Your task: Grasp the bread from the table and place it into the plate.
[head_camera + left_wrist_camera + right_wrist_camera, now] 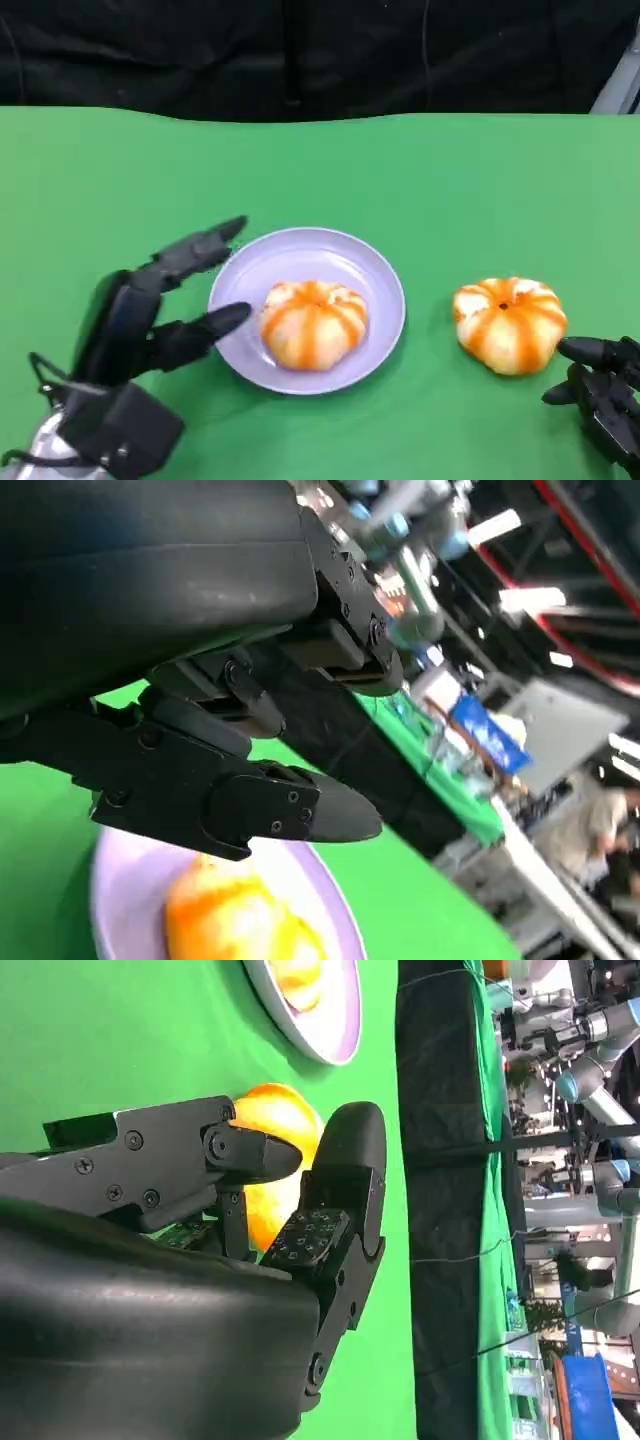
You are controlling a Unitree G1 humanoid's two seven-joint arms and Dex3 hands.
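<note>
One orange-striped bread (313, 323) lies in the lavender plate (386, 278) at the table's middle; the left wrist view shows it (235, 920) on the plate (120, 880). A second bread (510, 323) sits on the green cloth right of the plate, also seen in the right wrist view (275, 1145). My left hand (165, 310) is at the plate's left rim, fingers spread and holding nothing. My right hand (605, 385) is just beside the second bread at its near right, fingers apart and empty; its fingers (340, 1190) reach toward the bread.
The green table ends at a black curtain (320, 50) at the back. The right wrist view shows the plate (320, 1010) beyond the loose bread. People and other robot arms stand in the background of the left wrist view.
</note>
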